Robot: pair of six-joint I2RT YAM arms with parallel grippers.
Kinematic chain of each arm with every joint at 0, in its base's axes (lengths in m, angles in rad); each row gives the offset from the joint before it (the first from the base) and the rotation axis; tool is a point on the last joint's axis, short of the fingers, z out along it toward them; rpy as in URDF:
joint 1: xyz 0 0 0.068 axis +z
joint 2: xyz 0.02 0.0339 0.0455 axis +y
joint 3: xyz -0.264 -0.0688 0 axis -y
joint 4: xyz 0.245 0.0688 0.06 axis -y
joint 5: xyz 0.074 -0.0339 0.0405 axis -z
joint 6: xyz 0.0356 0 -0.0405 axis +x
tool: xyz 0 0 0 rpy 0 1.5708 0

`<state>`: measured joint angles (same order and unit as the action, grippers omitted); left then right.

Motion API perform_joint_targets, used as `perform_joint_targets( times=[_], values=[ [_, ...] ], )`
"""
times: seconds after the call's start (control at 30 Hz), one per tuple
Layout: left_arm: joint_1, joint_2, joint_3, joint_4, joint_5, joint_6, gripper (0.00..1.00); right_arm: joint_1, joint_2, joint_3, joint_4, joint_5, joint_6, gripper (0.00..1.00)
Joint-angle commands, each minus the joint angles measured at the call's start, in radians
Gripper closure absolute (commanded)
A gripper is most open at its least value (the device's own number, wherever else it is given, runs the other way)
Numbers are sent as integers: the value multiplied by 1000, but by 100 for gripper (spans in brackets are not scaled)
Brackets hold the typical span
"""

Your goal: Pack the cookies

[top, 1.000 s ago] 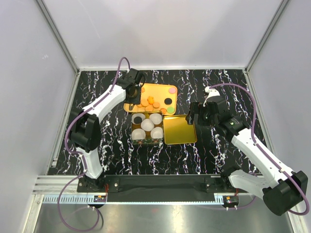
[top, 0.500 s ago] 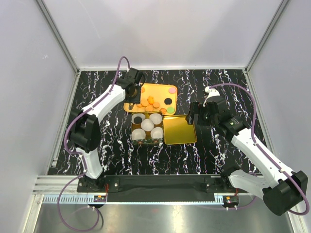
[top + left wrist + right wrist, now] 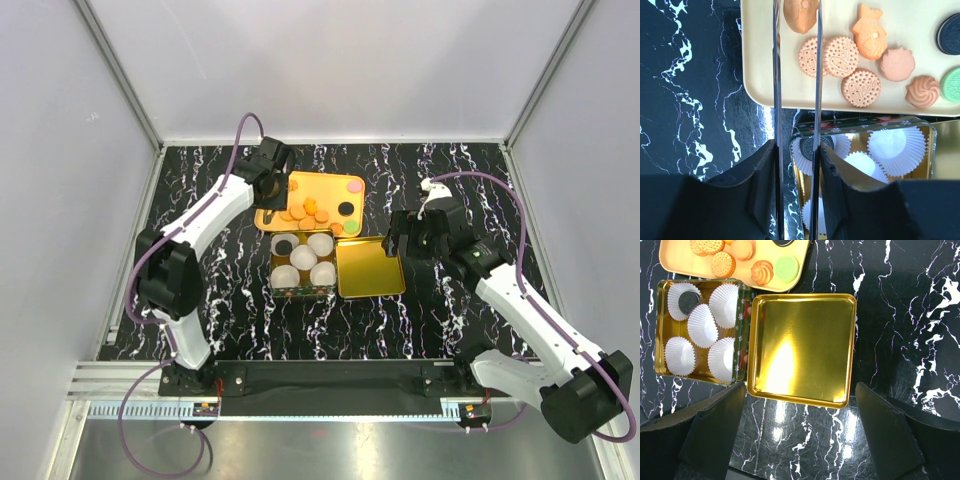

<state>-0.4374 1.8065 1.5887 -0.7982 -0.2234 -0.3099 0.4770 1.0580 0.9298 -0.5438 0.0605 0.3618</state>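
Note:
The cookies (image 3: 310,211) lie on a cream tray (image 3: 330,183); most are orange, with black, pink and green ones. In the left wrist view they (image 3: 840,56) lie above the tin. My left gripper (image 3: 270,178) (image 3: 796,150) is shut on metal tongs (image 3: 775,75), whose open blades straddle an orange cookie (image 3: 800,15) at the tray's left end. The open tin (image 3: 300,262) holds white paper cups; one cup holds a black cookie (image 3: 689,301) (image 3: 807,145). My right gripper (image 3: 400,240) (image 3: 802,427) is open and empty above the right edge of the gold lid (image 3: 802,347).
The gold lid (image 3: 370,267) lies open side up, right of the tin and touching it. The tray sits just behind both. Black marbled tabletop (image 3: 220,300) surrounds them, with white walls at the left, back and right.
My left arm has shifted slightly up over the tray's left end, tongs still held. The right arm has not moved.

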Motion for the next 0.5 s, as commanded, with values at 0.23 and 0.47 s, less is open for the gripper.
perform_joint_targets(
  times=[0.23, 0.47],
  values=[
    [3, -99, -12, 22, 32, 8, 60, -3, -3, 6, 31, 2, -11, 0],
    [-17, -137, -47, 21, 48, 8, 60, -3, -3, 6, 30, 4, -9, 0]
  ],
)
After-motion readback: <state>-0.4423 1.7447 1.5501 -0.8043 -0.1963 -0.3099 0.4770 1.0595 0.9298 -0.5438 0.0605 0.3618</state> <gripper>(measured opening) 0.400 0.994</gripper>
